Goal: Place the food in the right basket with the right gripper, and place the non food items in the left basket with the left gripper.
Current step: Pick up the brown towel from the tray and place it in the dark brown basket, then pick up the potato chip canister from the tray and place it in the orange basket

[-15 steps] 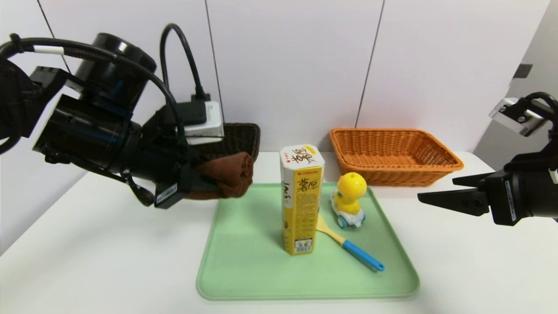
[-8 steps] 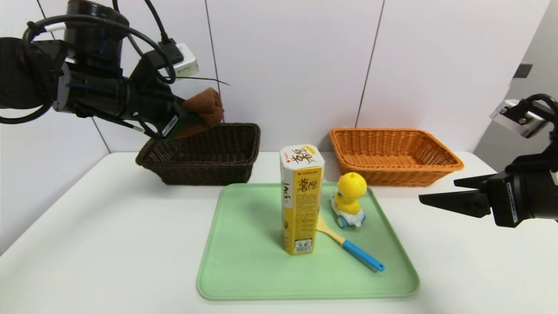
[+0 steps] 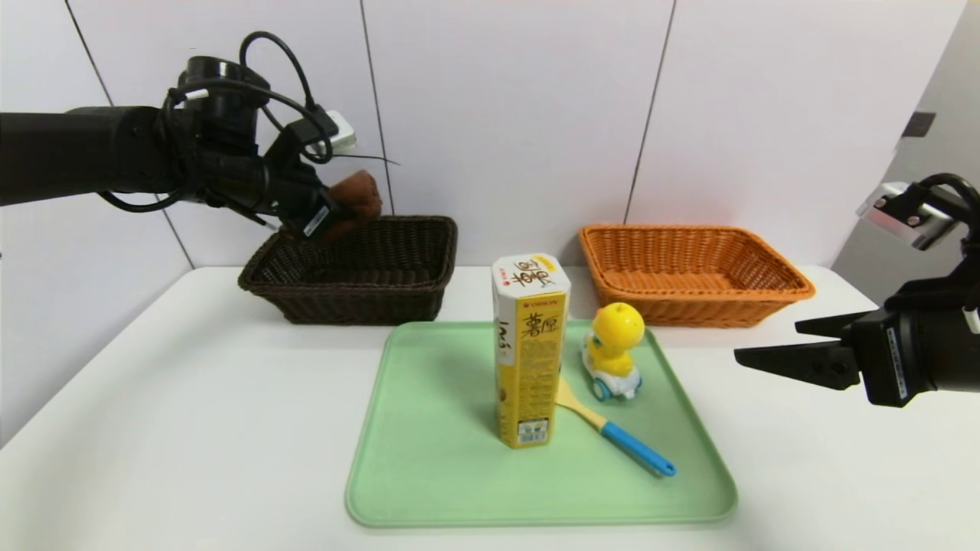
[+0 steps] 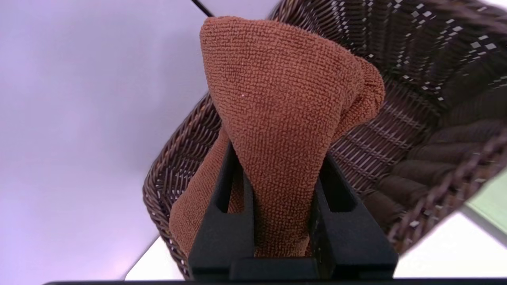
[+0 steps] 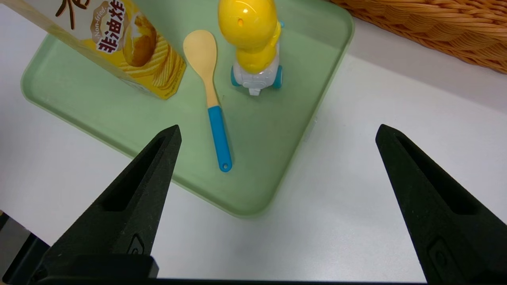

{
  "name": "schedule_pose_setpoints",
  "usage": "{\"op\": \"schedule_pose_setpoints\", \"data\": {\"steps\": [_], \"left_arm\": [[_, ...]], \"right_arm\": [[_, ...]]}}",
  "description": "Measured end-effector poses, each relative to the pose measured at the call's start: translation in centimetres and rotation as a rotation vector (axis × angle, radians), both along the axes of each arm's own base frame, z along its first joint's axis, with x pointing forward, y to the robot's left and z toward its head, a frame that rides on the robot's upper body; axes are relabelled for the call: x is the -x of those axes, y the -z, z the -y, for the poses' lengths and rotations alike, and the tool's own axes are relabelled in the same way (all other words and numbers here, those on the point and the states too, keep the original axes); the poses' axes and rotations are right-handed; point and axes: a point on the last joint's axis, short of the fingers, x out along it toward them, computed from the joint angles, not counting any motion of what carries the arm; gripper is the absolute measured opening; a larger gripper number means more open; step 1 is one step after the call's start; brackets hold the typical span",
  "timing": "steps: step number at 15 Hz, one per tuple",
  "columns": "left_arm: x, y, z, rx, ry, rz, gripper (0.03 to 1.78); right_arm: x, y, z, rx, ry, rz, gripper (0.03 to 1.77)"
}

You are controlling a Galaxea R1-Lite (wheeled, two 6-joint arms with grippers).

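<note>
The brown towel (image 4: 277, 99) is up in the air over the dark brown basket (image 3: 360, 298), at its left part as I look across the table, and nothing seems to hold it but the left gripper (image 3: 334, 218). It is folded into a thick roll, and its long axis runs roughly along the fingers, sticking out well past their tips, with another fold of cloth showing outside one finger. The two fingers pinch it from either side, the cloth squeezed between them. So the towel lies between and beyond the fingertips, with the basket's woven floor below and to one side of it. The right arm is plainly the nearer one. I'd say the coming move is to open the fingers now and let the roll drop into the basket; released here, an end might catch on the rim.

Farther out, the green tray (image 3: 429, 490) carries the tall snack carton (image 3: 528, 360), standing upright, the blue-handled spatula (image 3: 635, 448) lying beside it, and the yellow duck toy (image 3: 615, 344) behind. The orange basket (image 3: 697, 306) sits past the tray's far right corner. The right gripper (image 3: 766, 341) hangs idle to the right of the tray, its fingers spread wide around nothing.
</note>
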Motion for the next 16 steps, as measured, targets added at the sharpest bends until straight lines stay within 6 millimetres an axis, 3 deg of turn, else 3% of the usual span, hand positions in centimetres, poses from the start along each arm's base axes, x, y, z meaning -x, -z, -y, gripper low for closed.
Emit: {"op": "schedule_pose_setpoints", "data": {"steps": [3,9,16], "left_arm": [[-1.2,1.4,-0.2,-0.005,-0.009,-0.031,0.39],[-1.7,1.9,-0.4,-0.002,-0.017,-0.041,1.05],[-1.7,1.1,-0.5,0.038,-0.043,-0.034,1.44]], "right_arm": [[0.0,0.0,0.0,0.0,0.001,0.001,1.7],[0.0,0.0,0.0,0.0,0.002,0.0,1.7],[0.0,0.1,0.0,0.0,0.003,-0.005,1.7]]}}
